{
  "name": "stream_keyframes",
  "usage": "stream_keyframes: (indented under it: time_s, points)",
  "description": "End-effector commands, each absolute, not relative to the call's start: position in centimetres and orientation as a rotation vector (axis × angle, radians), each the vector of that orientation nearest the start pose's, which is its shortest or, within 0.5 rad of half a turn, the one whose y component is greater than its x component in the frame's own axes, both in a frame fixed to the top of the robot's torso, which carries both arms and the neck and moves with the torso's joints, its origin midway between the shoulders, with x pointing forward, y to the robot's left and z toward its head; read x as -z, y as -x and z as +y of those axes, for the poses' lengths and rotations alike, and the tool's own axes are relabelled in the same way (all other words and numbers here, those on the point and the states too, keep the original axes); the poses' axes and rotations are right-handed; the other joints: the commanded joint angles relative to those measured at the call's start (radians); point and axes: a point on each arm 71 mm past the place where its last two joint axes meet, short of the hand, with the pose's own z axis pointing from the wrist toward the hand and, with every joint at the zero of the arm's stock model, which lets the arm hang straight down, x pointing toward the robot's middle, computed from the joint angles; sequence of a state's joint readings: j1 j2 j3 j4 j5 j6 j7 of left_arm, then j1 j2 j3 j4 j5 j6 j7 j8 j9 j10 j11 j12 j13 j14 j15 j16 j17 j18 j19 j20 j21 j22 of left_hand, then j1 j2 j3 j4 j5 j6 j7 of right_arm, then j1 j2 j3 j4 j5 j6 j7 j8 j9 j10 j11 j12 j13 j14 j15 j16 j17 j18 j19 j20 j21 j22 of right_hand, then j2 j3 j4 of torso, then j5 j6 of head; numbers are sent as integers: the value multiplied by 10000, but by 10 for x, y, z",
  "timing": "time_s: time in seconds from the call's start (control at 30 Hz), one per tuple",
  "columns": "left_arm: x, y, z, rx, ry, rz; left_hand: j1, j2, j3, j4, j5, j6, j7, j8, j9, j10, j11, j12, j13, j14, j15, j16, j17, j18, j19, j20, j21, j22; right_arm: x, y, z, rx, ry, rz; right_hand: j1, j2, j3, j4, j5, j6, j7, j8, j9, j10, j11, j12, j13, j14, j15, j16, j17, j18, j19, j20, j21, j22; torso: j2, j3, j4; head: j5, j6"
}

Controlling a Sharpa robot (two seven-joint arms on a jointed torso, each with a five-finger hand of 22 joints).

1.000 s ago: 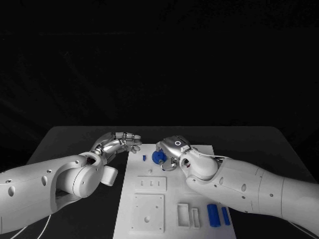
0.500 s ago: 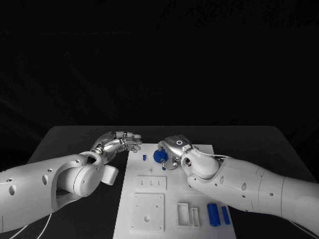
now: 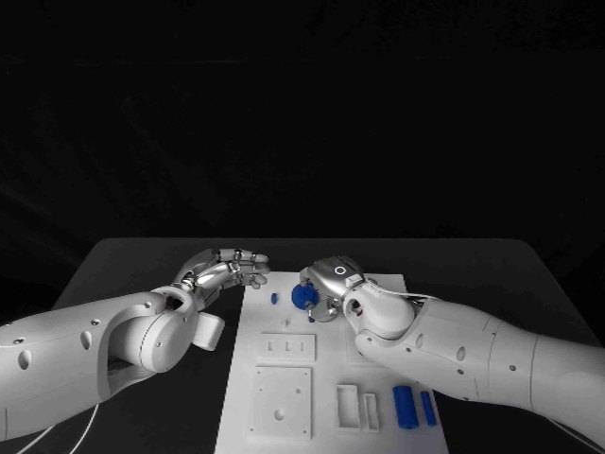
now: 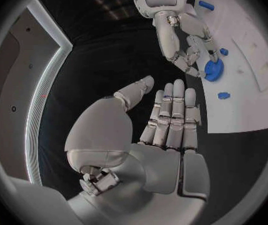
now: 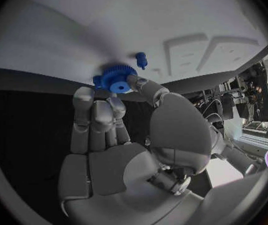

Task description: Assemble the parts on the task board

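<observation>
Right hand (image 3: 333,284) (slightly shifted) on blue gear (image 3: 302,297)

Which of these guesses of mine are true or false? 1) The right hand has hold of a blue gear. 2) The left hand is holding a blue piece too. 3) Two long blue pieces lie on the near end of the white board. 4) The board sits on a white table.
1) True: the right hand pinches the blue gear.
2) False: the left hand holds nothing, its fingers straight.
3) True: two long blue pieces lie on the task board.
4) False: the table is dark.
</observation>
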State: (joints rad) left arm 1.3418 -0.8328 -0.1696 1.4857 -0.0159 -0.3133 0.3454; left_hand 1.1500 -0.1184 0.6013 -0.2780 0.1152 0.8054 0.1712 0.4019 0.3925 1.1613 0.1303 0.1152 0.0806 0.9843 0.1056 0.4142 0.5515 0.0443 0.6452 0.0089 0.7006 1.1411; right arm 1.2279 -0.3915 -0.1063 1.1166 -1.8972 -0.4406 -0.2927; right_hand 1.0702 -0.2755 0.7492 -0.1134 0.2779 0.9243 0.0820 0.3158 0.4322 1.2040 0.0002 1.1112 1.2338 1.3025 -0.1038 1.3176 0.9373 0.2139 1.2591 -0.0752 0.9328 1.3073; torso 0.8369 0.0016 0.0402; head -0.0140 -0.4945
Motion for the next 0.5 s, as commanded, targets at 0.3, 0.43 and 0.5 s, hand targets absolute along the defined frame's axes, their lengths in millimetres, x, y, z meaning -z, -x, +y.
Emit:
stream_keyframes:
  time_s: [0.3,0.43,0.5]
  points:
    - [159,-505,216,14588,10281,14817,-64,-23,-5,-46,-20,-26,60,-76,15,26,36,-52,1,-26,0,-46,23,181,-82,-22,74,-21,197,-537,-77,-3970,4498,13979,-179,-173,-465,-80,459,-453,531,-413,-187,-244,208,-165,-119,-7,144,-86,106,479,-70,1,-45,128,-4,-4,-5,-3,-29]
    - [160,-505,215,14540,10316,14850,-64,-23,-5,-45,-19,-28,63,-78,16,25,36,-54,0,-27,0,-48,24,180,-83,-22,75,-22,197,-537,-78,-4046,4379,13950,-314,-158,-600,-14,796,-509,564,-426,-191,-260,238,-163,-134,-1,174,-97,145,479,-58,9,-51,125,-2,-8,-9,-1,-39]
    - [160,-505,216,14520,10333,14866,-75,-22,-7,-37,-17,-44,73,-90,15,26,38,-57,0,-28,2,-52,26,179,-84,-21,77,-26,196,-537,-79,-4109,4225,13943,-395,-155,-651,45,867,-523,572,-428,-192,-269,247,-168,-145,1,183,-100,160,479,-52,13,-55,122,-3,-4,-4,-2,-57]
